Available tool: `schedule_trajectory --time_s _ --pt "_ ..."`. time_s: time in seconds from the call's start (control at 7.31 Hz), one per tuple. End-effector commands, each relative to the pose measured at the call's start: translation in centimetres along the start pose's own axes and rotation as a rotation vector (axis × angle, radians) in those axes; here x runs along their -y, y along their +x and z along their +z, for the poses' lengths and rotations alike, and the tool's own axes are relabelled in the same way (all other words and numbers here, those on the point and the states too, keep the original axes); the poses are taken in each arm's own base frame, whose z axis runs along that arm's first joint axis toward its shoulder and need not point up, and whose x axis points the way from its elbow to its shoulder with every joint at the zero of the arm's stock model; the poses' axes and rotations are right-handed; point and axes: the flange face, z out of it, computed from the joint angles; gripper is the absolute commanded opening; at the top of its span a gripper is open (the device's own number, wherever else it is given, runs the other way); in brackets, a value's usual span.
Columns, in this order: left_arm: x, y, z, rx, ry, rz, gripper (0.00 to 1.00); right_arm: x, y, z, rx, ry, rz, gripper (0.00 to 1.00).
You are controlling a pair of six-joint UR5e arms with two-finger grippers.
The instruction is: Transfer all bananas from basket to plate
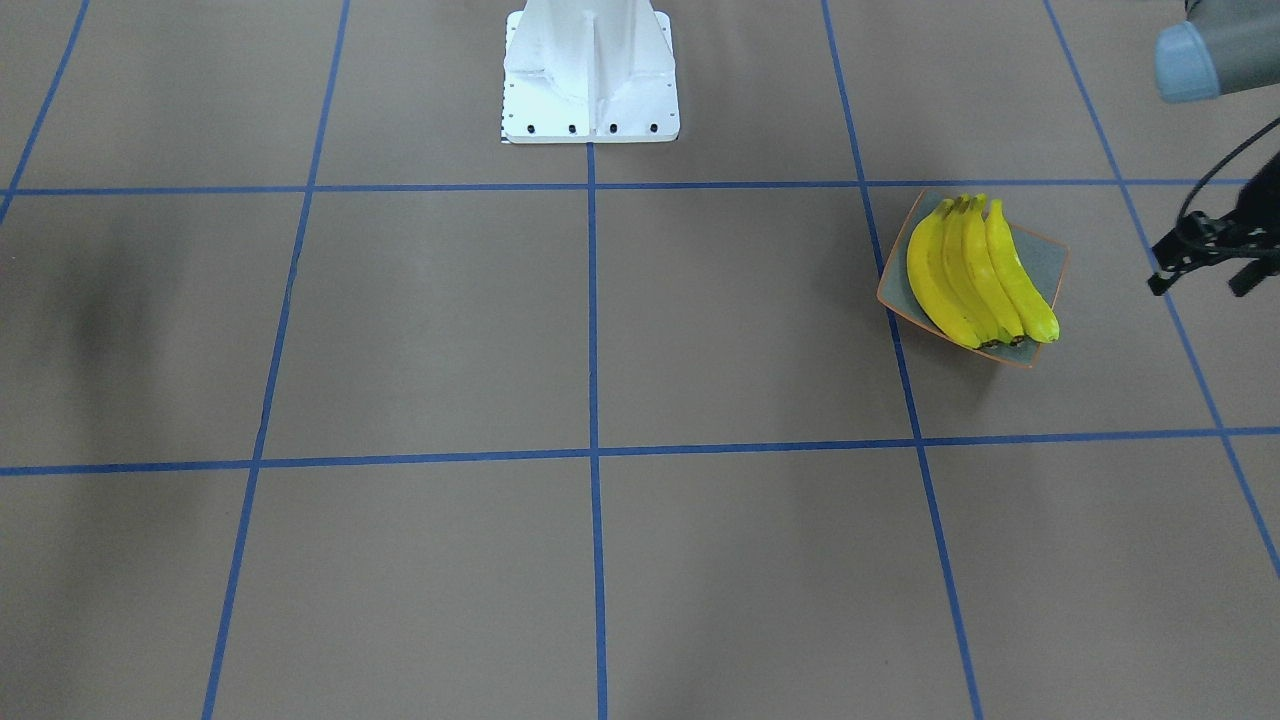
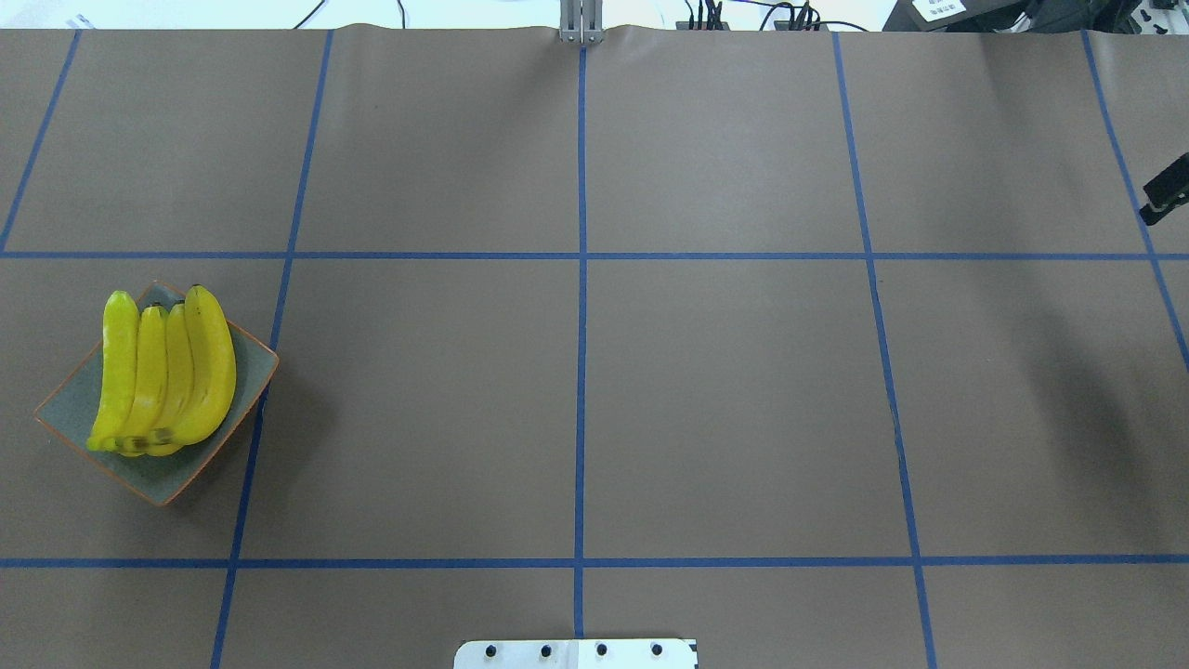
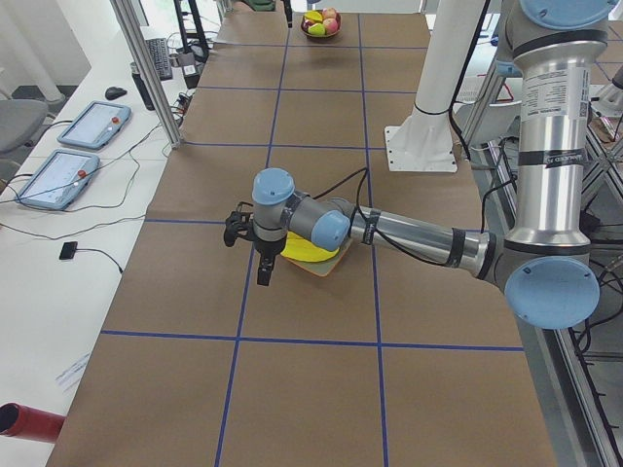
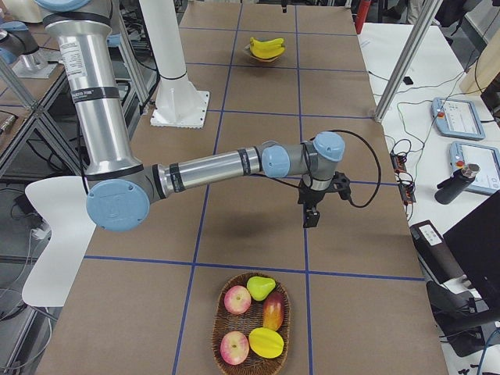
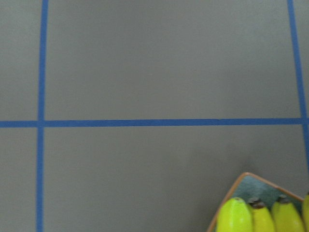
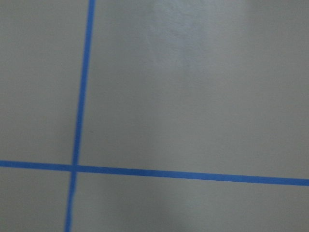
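All four bananas (image 2: 163,376) are lying side by side on the plate (image 2: 70,409), down at the robot's left end of the table. The left gripper (image 3: 261,263) hangs just beside the plate. The right gripper (image 4: 310,212) hovers over bare table near the fruit basket (image 4: 248,322). Both grippers' fingers are apart.

Brown paper covers the tabletop (image 2: 725,400), divided into squares by blue tape lines (image 2: 581,372). Along 1 long edge of the tabletop stands a white desk (image 3: 39,292) carrying 2 tablets (image 3: 94,124) with red buttons, a black mouse (image 3: 115,92) and a small black device (image 3: 68,250). A red cylinder (image 3: 24,423) lies at the desk's near end.
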Motion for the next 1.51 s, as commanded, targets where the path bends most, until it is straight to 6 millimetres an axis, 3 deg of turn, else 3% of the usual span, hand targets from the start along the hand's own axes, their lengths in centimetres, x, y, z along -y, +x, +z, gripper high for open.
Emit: schedule_trajectory --time_s 0.0,0.14,0.27,0.41,0.55,0.68,0.82,0.96,1.37 --pt "-0.4 -12.2 -2.4 0.038 0.021 -0.047 1.0 -2.5 4.5 0.2 -0.001 0.039 0.021 1.0" --pt "-1.1 -15.9 -3.7 0.019 0.044 0.008 1.0 -3.3 5.4 0.9 -0.014 0.041 0.014 1.0" --pt "-2.0 -17.5 -2.7 0.018 0.021 0.029 1.0 -3.5 6.4 0.5 -0.043 0.055 0.036 1.0" --pt "-2.5 -18.2 -1.8 0.019 0.014 0.025 1.0 -4.6 8.8 -0.9 -0.022 0.079 0.096 1.0" --pt "-2.1 -18.1 -1.9 0.02 0.024 0.026 1.0 -7.6 11.4 0.0 0.036 0.064 0.16 1.0" --pt "-1.8 -17.7 -1.6 0.015 0.011 0.003 1.0 -9.3 12.8 0.2 0.074 0.064 0.198 1.0" --pt "-0.5 -13.8 -0.6 0.015 -0.001 -0.143 1.0 -10.0 13.4 0.6 0.075 0.056 0.213 1.0" --pt "-1.0 -11.3 -0.3 0.011 -0.006 -0.127 1.0 -10.5 13.6 1.0 0.077 0.048 0.223 1.0" --pt "-1.2 -10.8 -0.5 0.007 -0.007 -0.123 1.0 -9.6 12.6 0.1 0.11 0.064 0.269 1.0"
